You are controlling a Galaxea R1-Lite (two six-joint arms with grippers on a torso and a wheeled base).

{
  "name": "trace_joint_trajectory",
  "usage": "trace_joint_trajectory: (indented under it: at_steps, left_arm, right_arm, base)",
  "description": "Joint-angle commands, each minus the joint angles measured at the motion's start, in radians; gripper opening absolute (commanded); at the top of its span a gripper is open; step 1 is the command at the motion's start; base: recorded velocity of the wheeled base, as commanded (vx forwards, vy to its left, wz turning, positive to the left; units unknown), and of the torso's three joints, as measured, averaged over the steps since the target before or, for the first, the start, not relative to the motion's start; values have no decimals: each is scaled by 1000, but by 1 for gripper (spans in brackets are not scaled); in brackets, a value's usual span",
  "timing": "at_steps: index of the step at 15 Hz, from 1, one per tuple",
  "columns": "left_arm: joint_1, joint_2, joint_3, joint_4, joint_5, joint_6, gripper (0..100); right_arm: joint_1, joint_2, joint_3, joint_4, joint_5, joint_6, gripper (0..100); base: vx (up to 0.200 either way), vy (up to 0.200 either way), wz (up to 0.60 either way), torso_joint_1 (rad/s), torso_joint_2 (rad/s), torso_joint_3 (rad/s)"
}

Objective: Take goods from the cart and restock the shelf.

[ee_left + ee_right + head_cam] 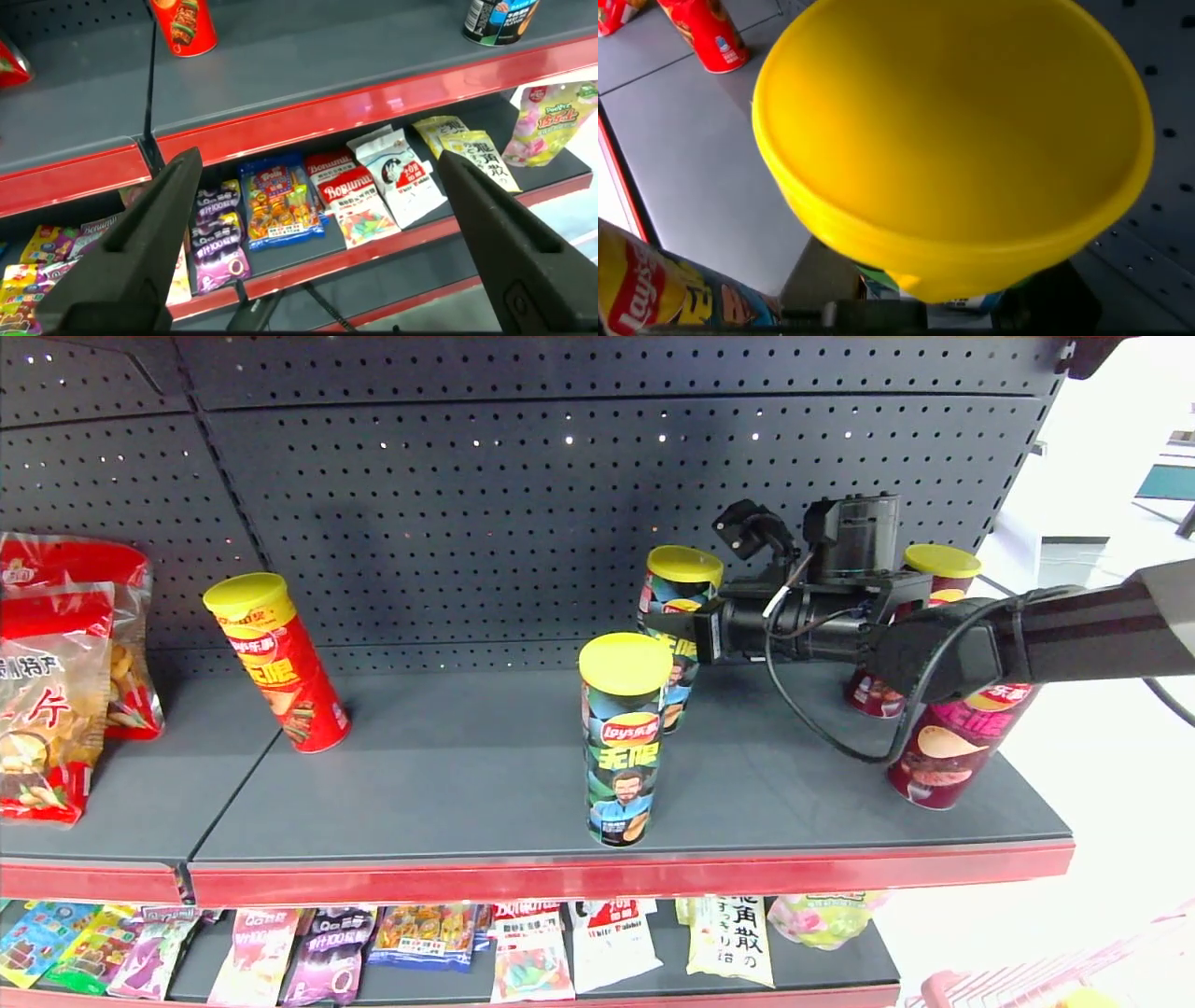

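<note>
Head view: holding rear green can [686, 586] on shelf [448, 784] with right gripper [668, 631], left gripper [318, 157] gaping empty; shelf part-stocked, release pending.

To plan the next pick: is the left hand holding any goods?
No, the left hand is open, with nothing between its fingers.

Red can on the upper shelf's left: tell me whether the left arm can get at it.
Probably yes. The left gripper is open, below the red can, which stands on the upper shelf with bare board around it. Nothing lies between them, though the arm would have to rise.
</note>
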Motion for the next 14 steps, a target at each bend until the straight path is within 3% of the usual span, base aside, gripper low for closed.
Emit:
trace_joint_trajectory:
  at_steps: [1,14]
  left_arm:
    - [0,2,0,0,0,0,100]
    - [0,2,1,0,0,1,100]
  right_arm:
    - [4,17,-14,2,1,0,0]
    - [28,52,-32,0,1,-5,0]
  base:
    - [0,0,0,0,0,0]
    - [0,0,0,0,0,0]
